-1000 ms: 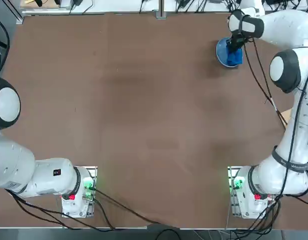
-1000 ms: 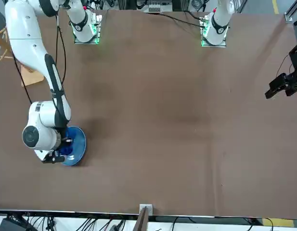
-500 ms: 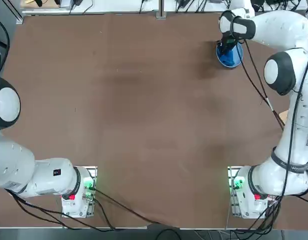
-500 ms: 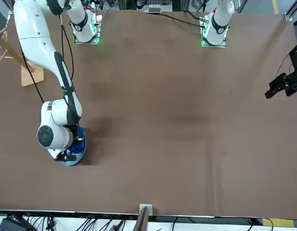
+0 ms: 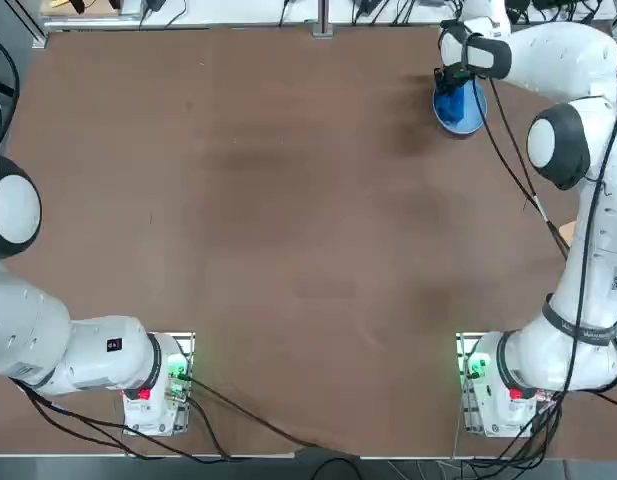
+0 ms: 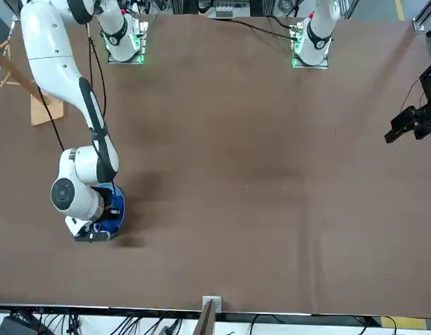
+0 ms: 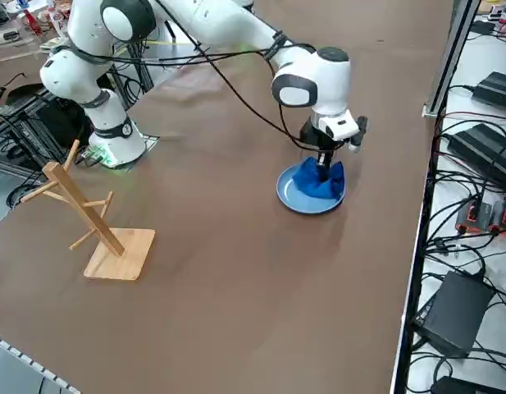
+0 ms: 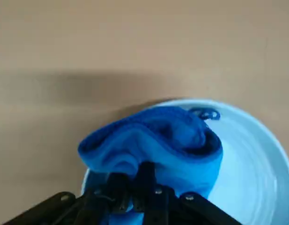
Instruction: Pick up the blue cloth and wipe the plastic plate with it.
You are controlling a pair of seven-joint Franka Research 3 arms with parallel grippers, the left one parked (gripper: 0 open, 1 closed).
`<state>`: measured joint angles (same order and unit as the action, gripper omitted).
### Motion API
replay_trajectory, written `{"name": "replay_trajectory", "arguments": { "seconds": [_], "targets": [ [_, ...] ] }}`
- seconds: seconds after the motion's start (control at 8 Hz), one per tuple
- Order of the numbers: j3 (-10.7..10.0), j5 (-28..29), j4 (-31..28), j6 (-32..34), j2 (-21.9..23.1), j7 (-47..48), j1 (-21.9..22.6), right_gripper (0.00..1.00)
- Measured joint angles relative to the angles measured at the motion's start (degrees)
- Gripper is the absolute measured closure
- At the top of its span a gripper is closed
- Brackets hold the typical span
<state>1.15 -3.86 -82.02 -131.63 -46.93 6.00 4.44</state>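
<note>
The plastic plate [image 7: 295, 199] [image 5: 470, 120] [image 8: 256, 159] is a pale blue round dish at the table's far right corner. The blue cloth [image 7: 320, 180] [image 5: 448, 102] [image 8: 153, 140] lies bunched on its far-left part, pressed down onto it. My right gripper [image 7: 322, 167] [image 8: 139, 187] is shut on the blue cloth from above, the fingers pinching the top of the fabric. In the front view the wrist covers most of the plate [image 6: 117, 209], and only a blue edge shows beside it.
A wooden rack [image 7: 88, 217] stands on the table's right side, well short of the plate. Cables and power boxes [image 7: 474, 156] lie beyond the table's far edge, close to the plate.
My right gripper has dragged the cloth across the plate, from its right part toward its far-left part, still shut on it. The plate has stayed put.
</note>
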Motion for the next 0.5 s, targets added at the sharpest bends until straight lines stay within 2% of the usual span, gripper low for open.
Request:
{"name": "replay_trajectory", "arguments": {
  "seconds": [0.5],
  "targets": [
    [-0.3,-1.1,0.4,-1.6,-0.7,-6.2,-3.7,0.94]
  ]
}}
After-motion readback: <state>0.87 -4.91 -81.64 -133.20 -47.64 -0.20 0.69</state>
